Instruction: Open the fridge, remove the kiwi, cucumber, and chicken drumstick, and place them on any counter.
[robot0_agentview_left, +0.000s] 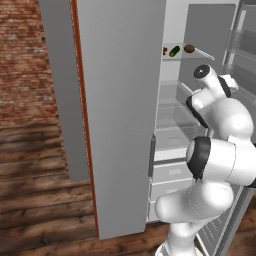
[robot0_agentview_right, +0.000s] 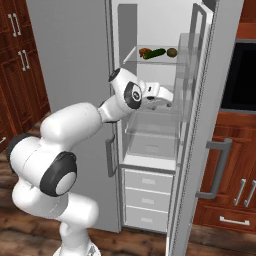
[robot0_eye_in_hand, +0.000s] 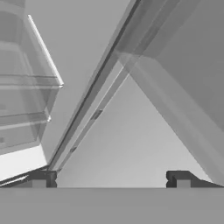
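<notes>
Inside the tall light-grey fridge (robot0_agentview_right: 75, 75), door swung wide, I have the gripper (robot0_agentview_right: 167, 101) spread fully and holding nothing, below the top clear glass shelf (robot0_agentview_right: 131, 57). There lie the slender dark green cucumber (robot0_agentview_right: 154, 53), the small olive-brown kiwi (robot0_agentview_right: 172, 52) and, I judge, the reddish-brown chicken drumstick (robot0_agentview_right: 145, 51). Step 2 is in hand; next I must raise the gripper to that shelf.

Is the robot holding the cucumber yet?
No, the cucumber lies on the top glass shelf inside the fridge, above the open, empty gripper.
</notes>
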